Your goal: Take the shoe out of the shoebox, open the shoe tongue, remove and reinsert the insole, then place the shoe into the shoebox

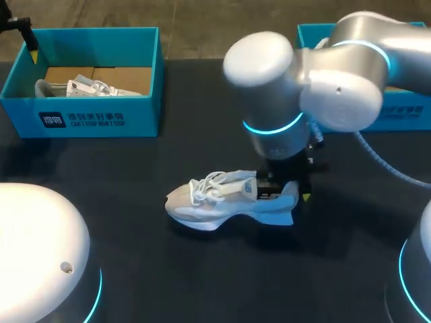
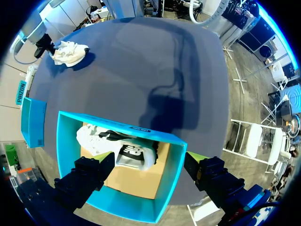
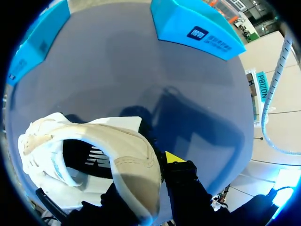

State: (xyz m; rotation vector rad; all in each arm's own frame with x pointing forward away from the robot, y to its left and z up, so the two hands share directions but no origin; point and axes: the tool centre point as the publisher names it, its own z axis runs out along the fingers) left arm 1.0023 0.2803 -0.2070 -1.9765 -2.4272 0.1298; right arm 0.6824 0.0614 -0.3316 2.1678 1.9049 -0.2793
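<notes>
The right claw grips the heel of the white shoe at mid-tabletop. The left claw hangs open over the ten-o'clock shoebox, which holds a second shoe.

The white shoe is gripped at its heel wall by the right hand on the dark table; a blue shoebox and a second shoebox are seen at the far edges.

Robot lab: arm over black table.
</notes>
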